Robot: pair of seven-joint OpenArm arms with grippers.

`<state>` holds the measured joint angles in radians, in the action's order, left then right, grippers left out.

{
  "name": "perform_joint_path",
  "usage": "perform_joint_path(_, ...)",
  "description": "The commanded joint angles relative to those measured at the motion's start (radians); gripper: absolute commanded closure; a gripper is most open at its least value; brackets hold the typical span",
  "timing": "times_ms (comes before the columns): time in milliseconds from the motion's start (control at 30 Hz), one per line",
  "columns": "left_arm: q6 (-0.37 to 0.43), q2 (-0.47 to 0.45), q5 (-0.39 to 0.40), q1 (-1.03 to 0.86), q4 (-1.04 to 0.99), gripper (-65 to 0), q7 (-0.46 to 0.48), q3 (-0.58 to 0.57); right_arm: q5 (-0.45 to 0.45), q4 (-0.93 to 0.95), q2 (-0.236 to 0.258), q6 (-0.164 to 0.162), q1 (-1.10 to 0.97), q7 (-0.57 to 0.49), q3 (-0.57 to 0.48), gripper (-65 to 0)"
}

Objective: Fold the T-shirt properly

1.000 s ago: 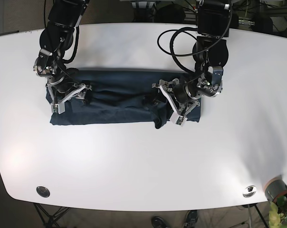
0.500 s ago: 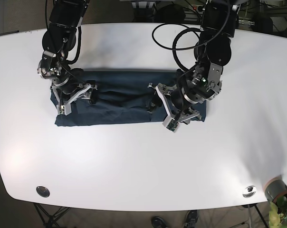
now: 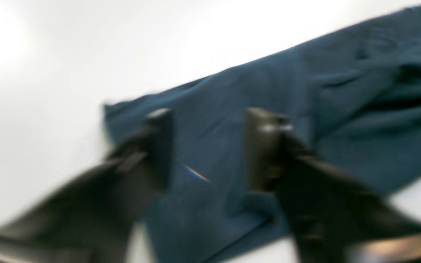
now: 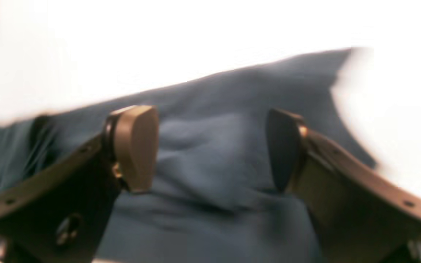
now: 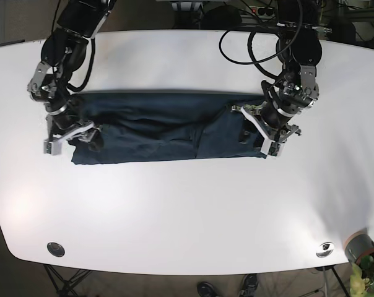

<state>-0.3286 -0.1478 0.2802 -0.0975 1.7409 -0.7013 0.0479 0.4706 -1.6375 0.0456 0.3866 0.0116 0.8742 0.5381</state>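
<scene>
T-shirt (image 5: 168, 136), dark navy, is laid as a long folded band across the far half of the white worktop (image 5: 187, 210), creased and rumpled near its middle. Cloth is judged light, limp and non-fragile; it will sag and drag when lifted, so hold is best taken at the end corners, both layers pinched together. Left tool (image 3: 207, 146) is seen over one end of the band, jaws spread apart with only flat fabric between them, nothing gripped. Right tool (image 4: 210, 146) is poised at the opposite end, jaws likewise wide, a soft ridge of cloth lying between the pads (image 4: 137, 146), not pinched. Wrist views are blurred.
</scene>
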Motion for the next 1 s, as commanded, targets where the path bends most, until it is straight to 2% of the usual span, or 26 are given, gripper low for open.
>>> perform_joint_path(0, -0.089, 0.000, 0.015, 0.002, 0.018, -9.6, 0.029, 0.030, 0.093, 0.013, 0.050, 0.008, 0.027, 0.007, 0.035, -43.9)
perform_joint_path(67, -0.148, 0.001, 0.015, -0.003, 0.004, 0.0, 0.029, 0.054, 0.178, 0.069, 0.090, 0.008, 0.034, 0.013, 0.061, -43.9)
perform_joint_path(133, -0.175, 0.018, 0.015, -0.003, -0.025, 0.0, 0.029, 0.082, 0.253, 0.128, 0.127, 0.008, 0.035, 0.013, 0.073, -43.9)
perform_joint_path(200, -0.201, 0.034, 0.015, -0.003, -0.054, 0.0, 0.029, 0.151, 0.354, 0.213, 0.187, 0.008, 0.035, 0.012, 0.075, -43.9)
perform_joint_path(267, -0.223, 0.046, 0.015, 0.000, -0.077, 0.0, 0.029, 0.198, 0.408, 0.273, 0.224, 0.008, 0.037, 0.009, 0.075, -43.9)
perform_joint_path(400, -0.289, 0.063, 0.015, 0.034, -0.154, 0.0, 0.029, 0.251, 0.426, 0.398, 0.280, 0.008, 0.069, -0.028, 0.075, -43.9)
perform_joint_path(500, -0.324, 0.061, 0.015, 0.052, -0.190, 0.0, 0.029, 0.263, 0.426, 0.464, 0.305, 0.016, 0.069, -0.062, 0.073, -43.9)
perform_joint_path(633, -0.332, 0.061, 0.007, 0.055, -0.216, 0.0, 0.029, 0.286, 0.426, 0.487, 0.307, 0.068, 0.067, -0.060, 0.070, -43.9)
perform_joint_path(767, -0.332, 0.061, 0.007, 0.092, -0.292, 0.0, 0.025, 0.284, 0.426, 0.487, 0.294, 0.070, 0.063, -0.060, 0.024, -43.3)
perform_joint_path(967, -0.332, 0.060, 0.006, 0.101, -0.322, 0.0, 0.027, 0.286, 0.426, 0.422, 0.233, 0.070, 0.031, -0.062, -0.072, -43.1)
